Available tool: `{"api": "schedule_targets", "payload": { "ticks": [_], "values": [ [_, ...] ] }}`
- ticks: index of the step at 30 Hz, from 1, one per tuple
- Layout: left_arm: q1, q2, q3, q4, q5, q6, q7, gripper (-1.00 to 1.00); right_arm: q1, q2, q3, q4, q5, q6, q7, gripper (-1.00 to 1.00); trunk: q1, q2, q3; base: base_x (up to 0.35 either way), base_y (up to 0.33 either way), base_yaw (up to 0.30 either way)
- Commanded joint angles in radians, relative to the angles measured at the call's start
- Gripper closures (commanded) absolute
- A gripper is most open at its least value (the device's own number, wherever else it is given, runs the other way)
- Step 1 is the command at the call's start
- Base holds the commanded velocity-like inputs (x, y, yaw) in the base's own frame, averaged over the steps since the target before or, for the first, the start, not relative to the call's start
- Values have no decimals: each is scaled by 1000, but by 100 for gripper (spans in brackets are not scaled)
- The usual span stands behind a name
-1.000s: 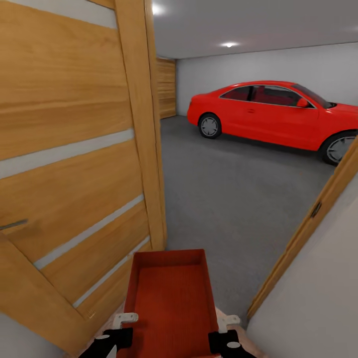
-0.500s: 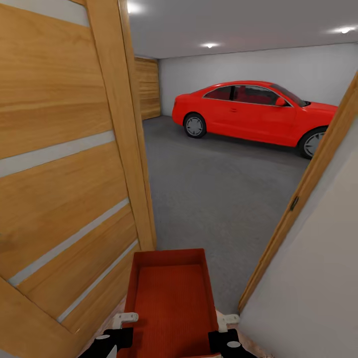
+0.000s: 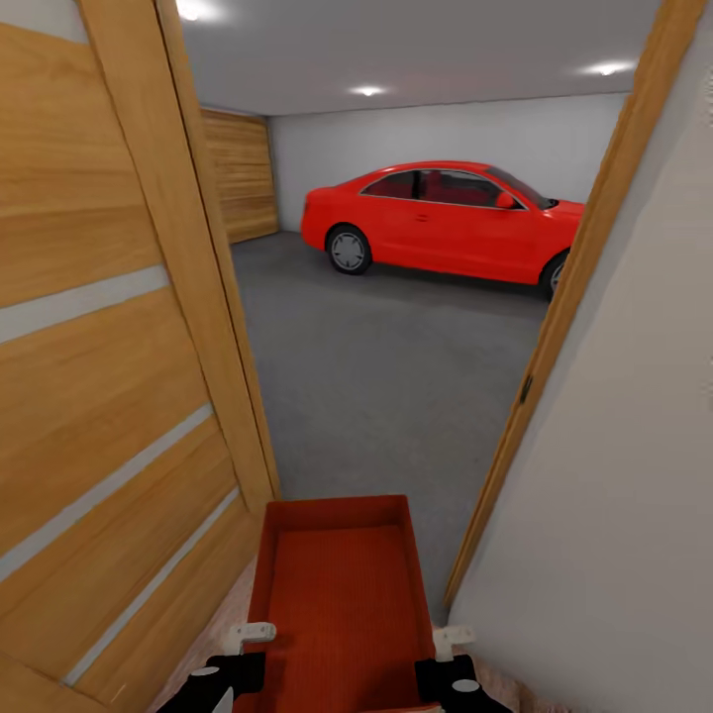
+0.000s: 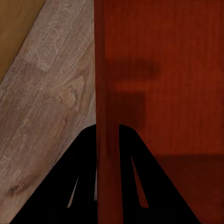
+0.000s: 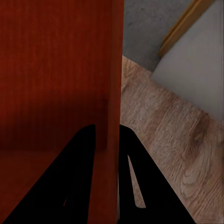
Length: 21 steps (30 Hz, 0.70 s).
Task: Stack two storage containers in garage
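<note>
The orange-red storage container (image 3: 337, 594) is carried low in front of the robot, in a doorway facing the garage. The left pincer (image 4: 108, 161) is closed on its left wall and the right pincer (image 5: 108, 161) is closed on its right wall. An open wooden door (image 3: 109, 376) stands at the left, and a red car (image 3: 441, 220) is parked on the grey concrete floor (image 3: 386, 376)

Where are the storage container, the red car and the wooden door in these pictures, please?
storage container (image 3: 337, 584): head view, on its inner floor.
red car (image 3: 446, 223): head view, on its side door.
wooden door (image 3: 99, 396): head view, on its face.
</note>
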Motion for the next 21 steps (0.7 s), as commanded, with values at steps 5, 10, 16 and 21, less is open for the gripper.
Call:
{"api": "schedule_targets", "payload": {
  "ticks": [5,10,16,21],
  "values": [
    [0,2,-12,-6,-6,10,8,100,-2,-12,-5,25,-26,-4,-5,100,0,-1,-1,34,191,-34],
    [0,2,-12,-6,-6,10,7,100,-1,-13,-5,25,-26,-4,-5,100,0,-1,-1,86,303,-3],
    [0,2,-12,-6,-6,9,7,100,-1,-13,-5,26,-26,-4,-5,100,0,-1,-1,92,312,0],
    [0,2,-12,-6,-7,6,8,100,-2,-13,-5,26,-26,-4,-5,100,0,-1,-1,44,164,-23]
  ]
}}
